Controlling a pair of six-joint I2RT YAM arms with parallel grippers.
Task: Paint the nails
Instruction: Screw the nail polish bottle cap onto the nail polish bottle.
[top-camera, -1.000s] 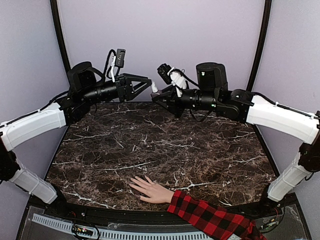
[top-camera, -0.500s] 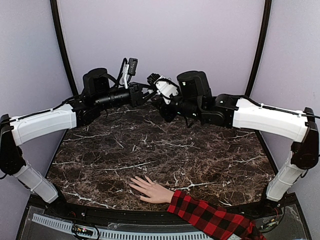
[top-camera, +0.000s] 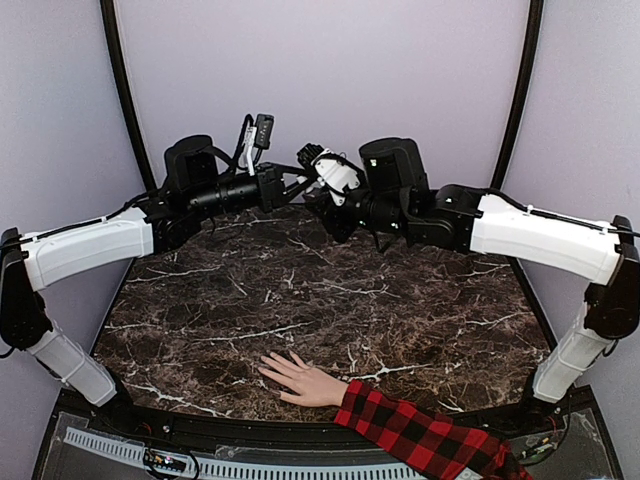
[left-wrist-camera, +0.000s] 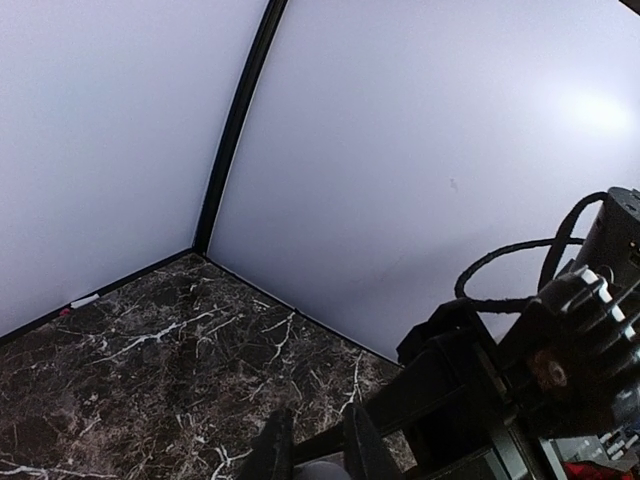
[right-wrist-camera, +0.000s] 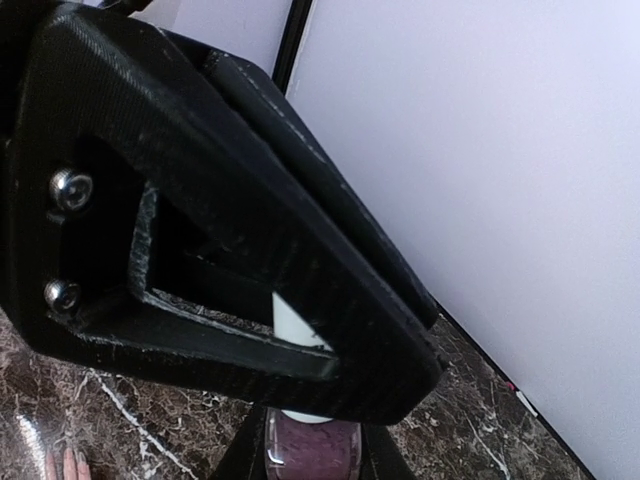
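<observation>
— Nails (top-camera: 268, 365) first: where are they?

— On the mannequin hand (top-camera: 303, 382), which lies flat with fingers spread at the near edge of the bench (top-camera: 300, 290), about the middle of its width. In the top view they are too small to tell any colour on them. A red-and-black plaid sleeve (top-camera: 420, 437) covers the wrist and runs off toward the near right corner.

— And the polish?

— Well apart from the hand, up in the air over the far side of the bench, where the two arms meet. The right wrist view shows a small bottle (right-wrist-camera: 310, 445) with mauve-pink liquid in it and a white cap (right-wrist-camera: 296, 326) just above it.

— Any brand or label to read?

— None I can make out; the bottle is cut by the frame edge and half hidden by fingers.

— Who has it?

— The right pincer (right-wrist-camera: 312, 458) is clamped on the bottle's body, one finger on each side. The left pincer (left-wrist-camera: 308, 458) faces it from the opposite side, closed together on the cap; a pale sliver shows between its fingers in the left wrist view.

— Is the cap loose?

— Cannot tell.
</observation>
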